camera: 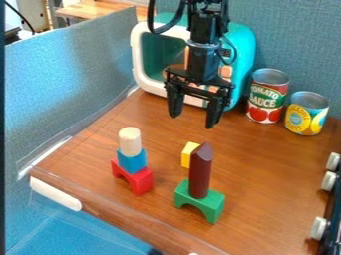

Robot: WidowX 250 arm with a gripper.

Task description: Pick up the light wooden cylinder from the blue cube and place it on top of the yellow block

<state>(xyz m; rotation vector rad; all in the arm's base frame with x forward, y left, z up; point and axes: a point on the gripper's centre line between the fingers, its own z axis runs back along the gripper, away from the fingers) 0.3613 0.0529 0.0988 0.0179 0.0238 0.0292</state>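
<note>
Blocks in two stacks, with one loose near the right stack, all on the brown table. From the left: a blue-grey panel along the side, with part of a wooden bench beyond and a black cable at the upper corner. A rounded white bar at the table's front left. Next, the left stack: red arch at the bottom, blue block on top of that, pale cylinder upright at the very top.

Farther back, a teal toy microwave with a white-framed opening; a teal interior, partly behind the gripper, and hard to tell what, if anything, inside. Jaws wide apart, pointing down, with nothing between them, above the table and behind the blocks. Below, the yellow block, just behind the right stack: maroon pillar with a pointed top, upright on a green arch.

To the right, toward the back, two upright cans side by side: red-labelled can, then yellow-labelled can, both with metal tops, contents hidden. A blue-grey wall behind. At the far right edge, a black stove with pale knobs facing the table.
</note>
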